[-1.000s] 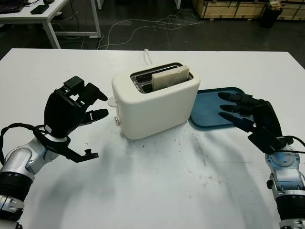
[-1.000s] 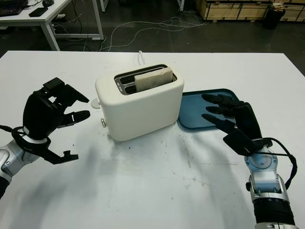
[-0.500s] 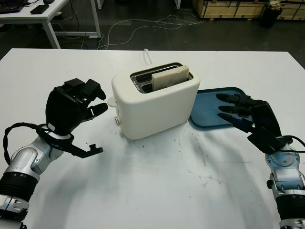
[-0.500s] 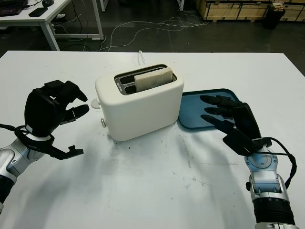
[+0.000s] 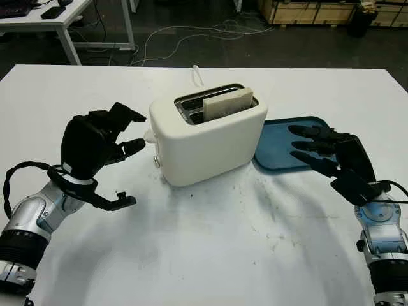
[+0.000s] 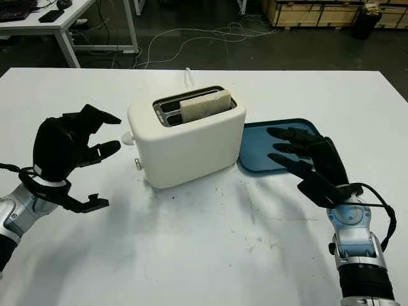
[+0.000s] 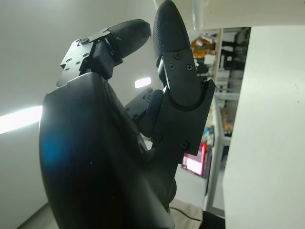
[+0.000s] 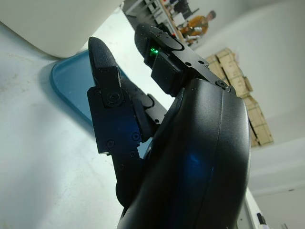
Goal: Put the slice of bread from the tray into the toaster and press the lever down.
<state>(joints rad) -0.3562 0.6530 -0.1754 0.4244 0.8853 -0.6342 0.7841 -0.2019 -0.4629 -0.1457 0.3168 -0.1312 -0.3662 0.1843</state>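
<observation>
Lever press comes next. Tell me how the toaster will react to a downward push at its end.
The toaster probably stays put: its body looks broad and sits flat on the table. It may slide a little, since the tabletop looks smooth. The left hand, open beside the lever, pushes off-centre, so slight tipping is possible.

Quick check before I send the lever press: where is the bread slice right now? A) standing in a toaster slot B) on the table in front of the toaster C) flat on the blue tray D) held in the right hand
A: the bread slice stands upright in a slot of the toaster, its top edge sticking out above the rim.
</observation>
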